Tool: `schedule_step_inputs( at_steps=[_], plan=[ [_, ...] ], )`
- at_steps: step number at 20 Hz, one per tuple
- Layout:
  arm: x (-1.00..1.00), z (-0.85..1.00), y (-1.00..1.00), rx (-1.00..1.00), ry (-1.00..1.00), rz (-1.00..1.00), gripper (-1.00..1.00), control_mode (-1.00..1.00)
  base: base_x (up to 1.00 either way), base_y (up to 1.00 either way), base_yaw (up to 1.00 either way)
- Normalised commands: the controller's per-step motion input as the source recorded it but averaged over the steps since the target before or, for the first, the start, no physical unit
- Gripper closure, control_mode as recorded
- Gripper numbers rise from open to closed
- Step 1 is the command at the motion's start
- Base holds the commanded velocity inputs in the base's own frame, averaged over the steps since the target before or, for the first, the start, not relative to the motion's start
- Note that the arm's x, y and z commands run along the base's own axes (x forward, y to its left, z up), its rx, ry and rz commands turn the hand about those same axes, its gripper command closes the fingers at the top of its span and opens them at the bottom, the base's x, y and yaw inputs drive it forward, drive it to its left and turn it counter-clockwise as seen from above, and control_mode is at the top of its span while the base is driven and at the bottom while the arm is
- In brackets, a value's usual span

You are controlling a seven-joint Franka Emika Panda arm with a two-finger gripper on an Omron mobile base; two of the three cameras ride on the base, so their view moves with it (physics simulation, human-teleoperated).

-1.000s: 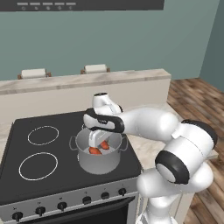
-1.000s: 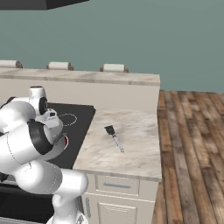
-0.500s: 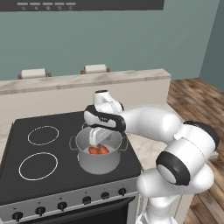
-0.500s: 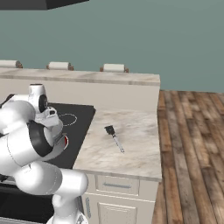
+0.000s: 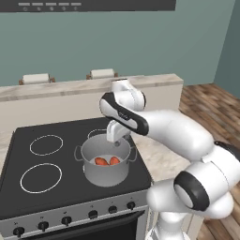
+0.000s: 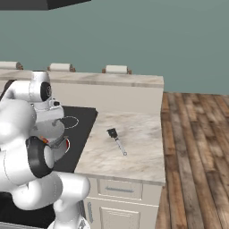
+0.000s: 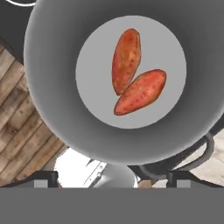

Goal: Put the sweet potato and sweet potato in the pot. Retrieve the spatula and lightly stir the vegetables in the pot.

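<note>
Hand view looks straight down into the pot (image 7: 48,87), and there they are: one sweet potato (image 7: 126,60) lying against the other sweet potato (image 7: 141,92), touching at one end on the pot's flat grey floor. Left base view: the gripper (image 5: 115,137) hangs just above the pot's rim, fingers spread wide, holding nothing. Over on the marble counter (image 6: 143,156), the spatula (image 6: 116,140) lies flat, well apart from the stove (image 5: 28,161).
</note>
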Motion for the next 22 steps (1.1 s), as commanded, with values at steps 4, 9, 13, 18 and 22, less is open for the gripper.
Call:
schedule_step_inputs(
  at_steps=[4, 9, 13, 18, 22],
  plan=[
    [-0.15, 0.01, -1.00, 0.00, 0.00, 0.00, -1.00, -1.00, 0.00, 0.00, 0.00],
    [-0.06, 0.03, -1.00, 0.00, 0.00, -0.03, -1.00, -1.00, 0.00, 0.00, 0.00],
    [0.00, 0.19, -1.00, 0.00, 0.00, -0.07, -1.00, -1.00, 0.00, 0.00, 0.00],
    [0.04, 0.16, -1.00, 0.00, 0.05, -0.04, -1.00, -1.00, 0.00, 0.00, 0.00],
    [0.11, 0.00, -1.00, 0.00, 0.04, -0.04, -1.00, -1.00, 0.00, 0.00, 0.00]
  ],
)
